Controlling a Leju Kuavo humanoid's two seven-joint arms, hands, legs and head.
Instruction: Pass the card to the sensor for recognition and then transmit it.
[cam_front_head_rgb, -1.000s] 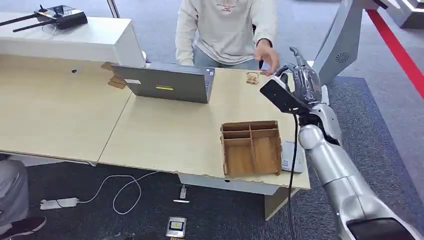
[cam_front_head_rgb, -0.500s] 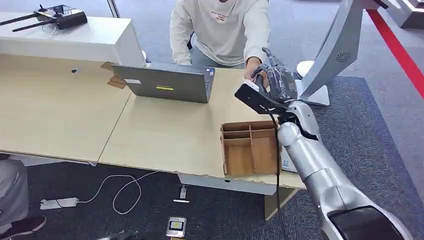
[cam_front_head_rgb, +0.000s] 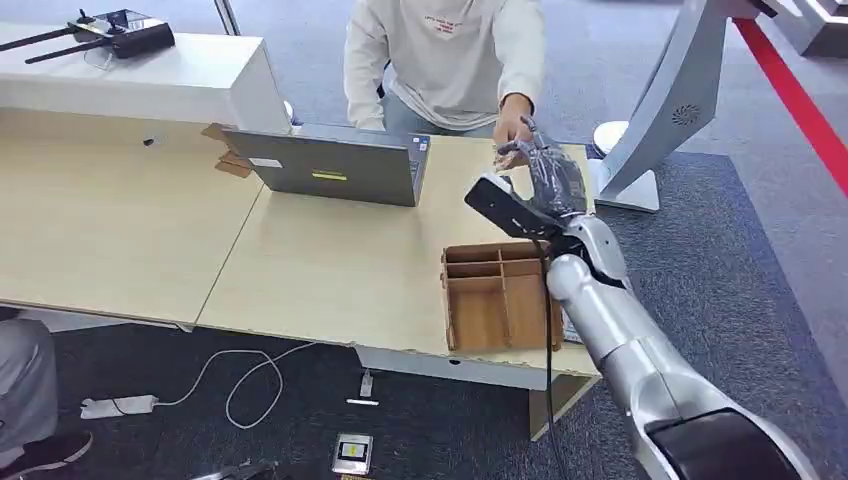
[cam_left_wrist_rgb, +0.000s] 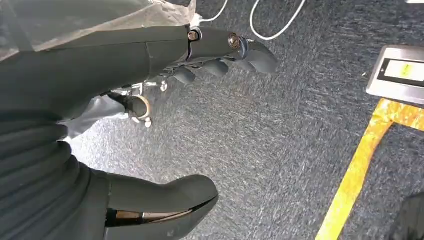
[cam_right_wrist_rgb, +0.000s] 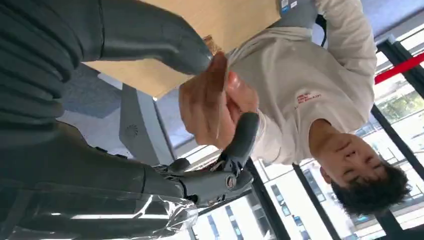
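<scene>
My right hand (cam_front_head_rgb: 555, 180) is raised over the far right of the wooden table (cam_front_head_rgb: 330, 270), stretched toward a person in a pale sweatshirt (cam_front_head_rgb: 450, 55). The person's hand (cam_front_head_rgb: 512, 122) reaches into it. In the right wrist view that hand (cam_right_wrist_rgb: 210, 110) sits between my thumb (cam_right_wrist_rgb: 150, 37) and fingers (cam_right_wrist_rgb: 240, 145) and hides whatever lies there; I can make out no card. My left hand (cam_left_wrist_rgb: 125, 60) hangs over grey carpet, fingers loosely apart, holding nothing.
A wooden compartment box (cam_front_head_rgb: 500, 295) stands at the table's near right edge with a small pale device (cam_front_head_rgb: 575, 325) beside it. A grey laptop (cam_front_head_rgb: 330, 165) sits mid-table. A grey stand (cam_front_head_rgb: 660, 100) rises at the right. Cable and power strip (cam_front_head_rgb: 120, 405) lie on the floor.
My right arm has swung left toward the person. The person's hand has come down to meet my right hand and now sits between its fingers.
</scene>
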